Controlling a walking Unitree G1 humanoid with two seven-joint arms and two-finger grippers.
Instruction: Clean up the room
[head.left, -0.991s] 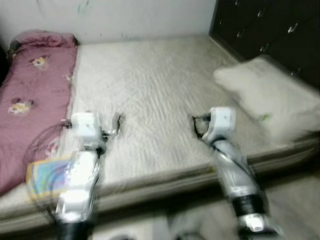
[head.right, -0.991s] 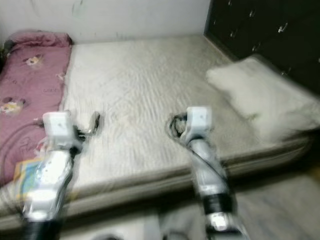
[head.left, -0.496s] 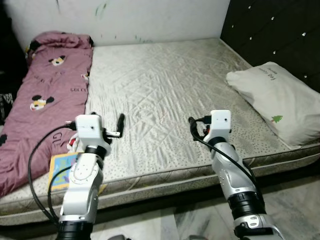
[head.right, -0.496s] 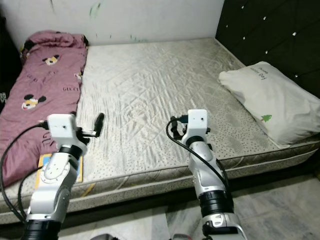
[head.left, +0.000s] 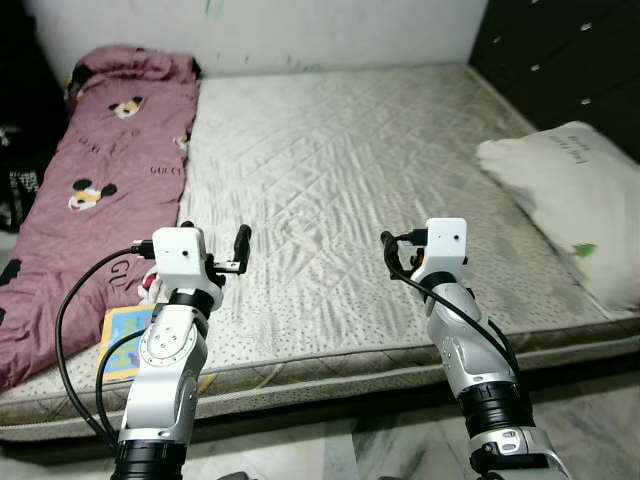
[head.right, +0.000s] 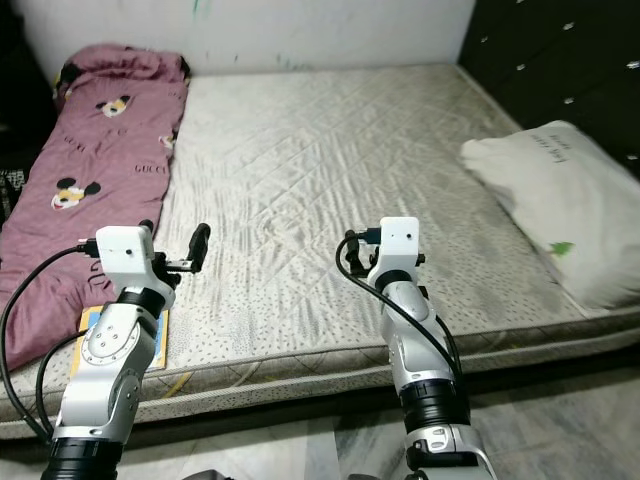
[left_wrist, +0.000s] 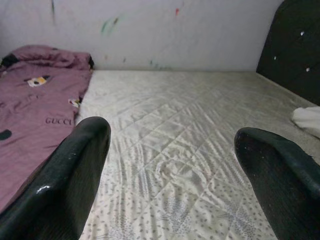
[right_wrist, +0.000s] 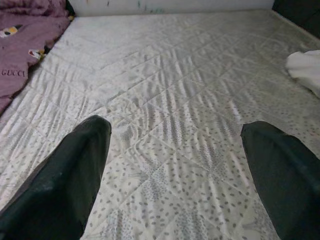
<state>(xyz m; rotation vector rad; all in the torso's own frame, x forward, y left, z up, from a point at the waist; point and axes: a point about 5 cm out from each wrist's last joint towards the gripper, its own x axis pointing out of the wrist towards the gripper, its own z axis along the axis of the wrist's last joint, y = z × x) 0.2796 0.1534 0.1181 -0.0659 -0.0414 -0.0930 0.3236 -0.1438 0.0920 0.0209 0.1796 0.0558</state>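
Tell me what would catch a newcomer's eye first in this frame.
Probably the pink cartoon-print blanket lying along the robot's left side of the bare quilted mattress, with a colourful book at the mattress's near left edge. A white pillow sits on the right side by the dark headboard. The left gripper and right gripper both hover open above the near part of the mattress, holding nothing.

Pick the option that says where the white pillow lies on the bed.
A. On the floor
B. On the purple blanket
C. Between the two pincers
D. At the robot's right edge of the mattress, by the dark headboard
D: the pillow lies on the mattress at the right, beside the headboard, far from the blanket.
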